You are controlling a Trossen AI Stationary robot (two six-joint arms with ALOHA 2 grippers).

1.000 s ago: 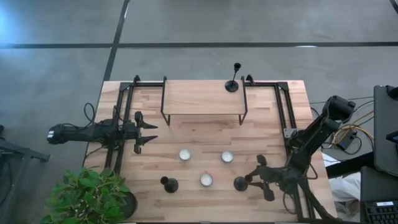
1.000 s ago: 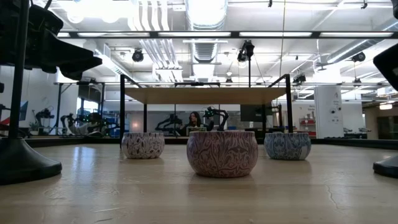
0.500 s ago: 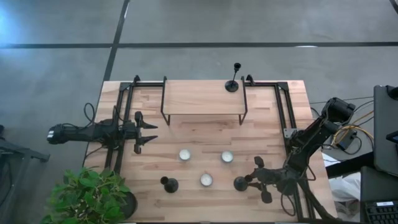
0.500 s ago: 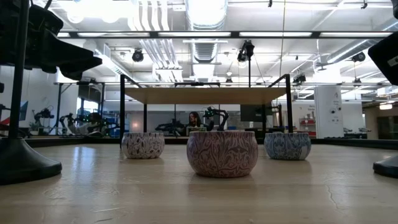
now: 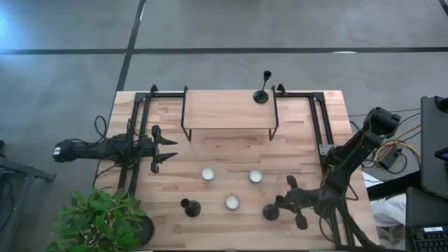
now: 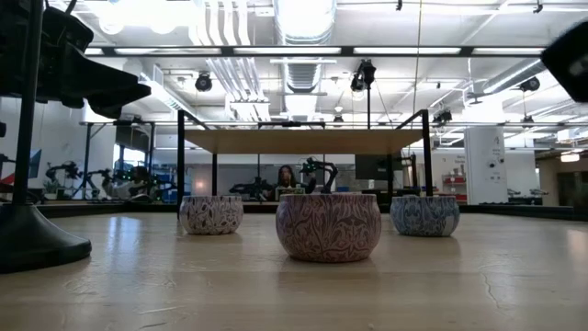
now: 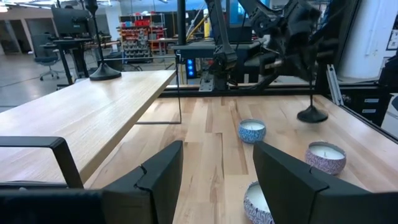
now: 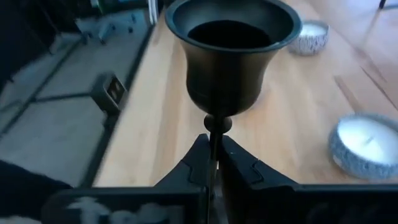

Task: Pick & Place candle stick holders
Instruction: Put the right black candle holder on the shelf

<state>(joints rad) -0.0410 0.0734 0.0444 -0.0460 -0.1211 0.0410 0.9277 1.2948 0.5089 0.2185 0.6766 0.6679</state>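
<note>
Your right gripper [image 8: 211,163] is pinched on the thin upright stem of a candle stick holder [image 8: 229,56] at the tabletop's [image 5: 294,126] near right, cup directly above the fingertips, so lift straight up along it.

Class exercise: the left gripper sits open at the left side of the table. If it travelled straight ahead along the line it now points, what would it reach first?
Probably one of the candle tins. The left gripper points right across the table, and in its wrist view the nearest tin lies ahead and a little to the right, partly behind the right finger. Depth is unclear, so it could pass above it.
</note>
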